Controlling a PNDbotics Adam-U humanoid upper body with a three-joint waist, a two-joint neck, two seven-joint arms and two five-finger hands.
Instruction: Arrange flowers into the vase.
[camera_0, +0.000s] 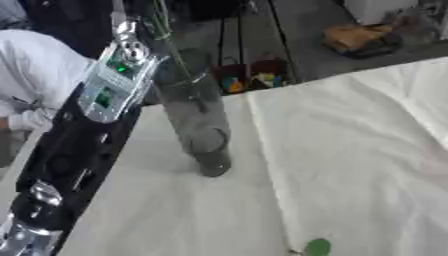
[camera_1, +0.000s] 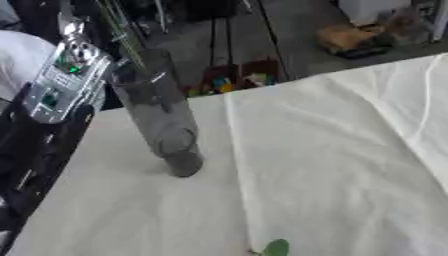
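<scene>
A white cloth covers the tabletop (camera_0: 350, 165). The robot's left arm (camera_0: 83, 145) runs up the left side of the view toward the vase; its hand lies beyond the top edge, so whether it is open cannot be told. The clear glass vase (camera_0: 194, 115) stands at the cloth's far left, with thin green stems (camera_0: 166, 35) rising from its mouth. A small green leaf (camera_0: 317, 247) lies at the near edge.

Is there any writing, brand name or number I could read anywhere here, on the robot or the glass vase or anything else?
None can be read.
The silver panel on the robot's left arm shows green lights and small marks, too blurred to read.
The glass vase bears no label that I can see.
The white tablecloth is plain.
The coloured things on the floor beyond the table are too blurred to show any text.
</scene>
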